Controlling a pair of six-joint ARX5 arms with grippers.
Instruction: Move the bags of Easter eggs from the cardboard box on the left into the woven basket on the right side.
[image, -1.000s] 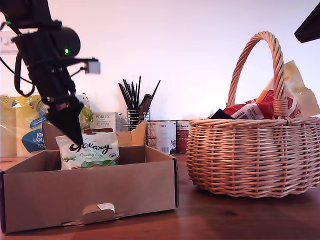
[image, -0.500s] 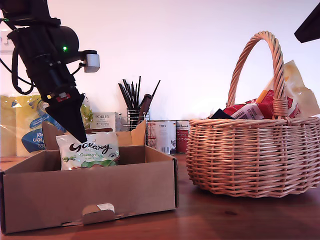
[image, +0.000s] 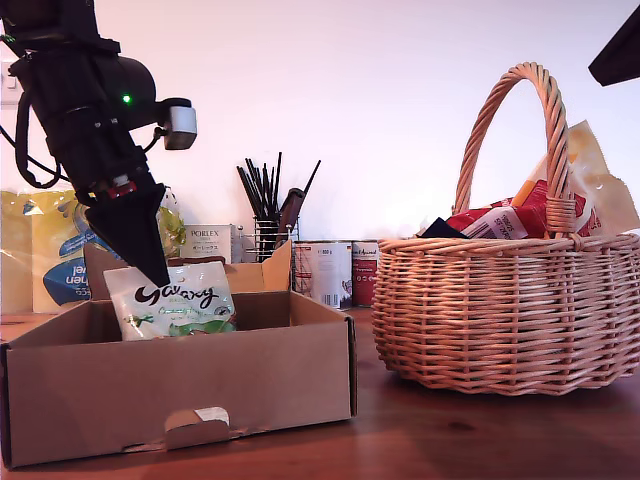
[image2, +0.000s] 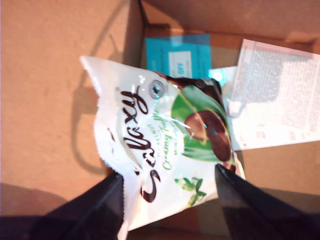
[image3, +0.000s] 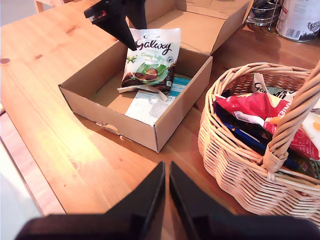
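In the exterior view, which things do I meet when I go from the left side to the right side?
Yellow pack → Galaxy bag in the cardboard box → utensil holder → tins → woven basket.

Glossy white plastic on the Galaxy pouch (image2: 165, 150), crinkled and catching the light — around it the cardboard box (image: 180, 390) is plain matt brown corrugated card. The woven basket (image: 500, 310) shows rough tan wicker, its pouches (image3: 250, 107) shiny foil-like plastic. The bench (image3: 55, 125) is smooth varnished wood with visible grain — and my first claw (image2: 167, 192) looks matt black
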